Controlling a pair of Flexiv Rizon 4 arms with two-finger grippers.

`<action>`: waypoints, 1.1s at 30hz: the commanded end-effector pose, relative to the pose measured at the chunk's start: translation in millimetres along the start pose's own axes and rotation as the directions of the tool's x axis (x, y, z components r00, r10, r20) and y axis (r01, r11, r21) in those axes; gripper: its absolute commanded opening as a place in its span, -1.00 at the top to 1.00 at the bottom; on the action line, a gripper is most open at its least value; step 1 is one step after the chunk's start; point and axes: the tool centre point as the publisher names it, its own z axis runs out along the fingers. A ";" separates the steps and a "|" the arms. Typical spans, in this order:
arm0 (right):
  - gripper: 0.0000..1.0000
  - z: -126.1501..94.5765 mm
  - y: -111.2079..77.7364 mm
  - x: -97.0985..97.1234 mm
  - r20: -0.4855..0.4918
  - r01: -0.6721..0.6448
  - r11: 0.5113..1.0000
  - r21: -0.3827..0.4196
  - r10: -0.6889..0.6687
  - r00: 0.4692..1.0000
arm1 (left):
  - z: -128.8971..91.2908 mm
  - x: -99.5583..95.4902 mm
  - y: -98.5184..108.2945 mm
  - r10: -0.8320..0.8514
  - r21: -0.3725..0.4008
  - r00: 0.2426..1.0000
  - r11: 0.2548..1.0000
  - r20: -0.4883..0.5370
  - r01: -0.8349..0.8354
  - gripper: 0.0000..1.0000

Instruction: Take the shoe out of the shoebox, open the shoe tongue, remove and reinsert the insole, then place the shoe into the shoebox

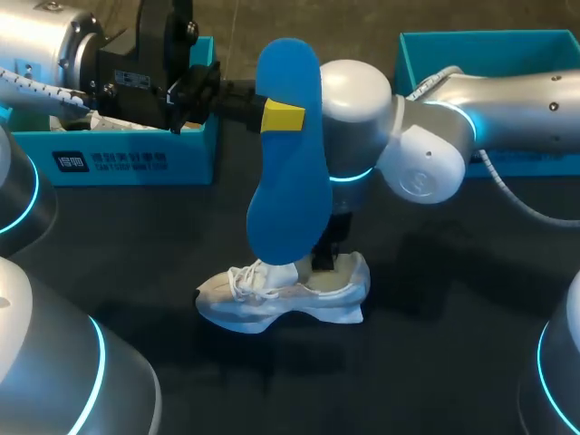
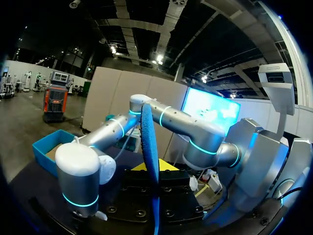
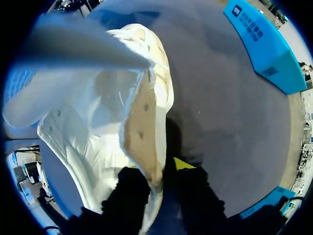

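Observation:
My left gripper (image 1: 283, 116) is shut on a large blue insole (image 1: 290, 172), holding it upright above the middle of the table. In the left wrist view the insole (image 2: 149, 142) stands edge-on between the fingers of that gripper (image 2: 155, 169). Below it a white shoe (image 1: 281, 294) lies on the dark table, toe to the left. My right gripper (image 1: 324, 258) comes down onto its heel. From the right wrist, the heel wall of the shoe (image 3: 146, 122) stands between the two fingers of the right gripper (image 3: 156, 171), and both are closing on it.
A teal shoebox (image 1: 136, 149) stands at the back left under my left arm. A second teal box part (image 1: 489, 41) sits at the back right behind my right arm. Both show in the right wrist view, one (image 3: 266, 49) beyond the shoe.

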 end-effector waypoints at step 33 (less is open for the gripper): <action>1.00 -61.6 9.2 23.7 -0.058 -0.141 0.989 0.052 0.144 0.988 | 0.7 0.4 0.6 0.000 0.000 1.000 1.000 0.001 0.000 1.00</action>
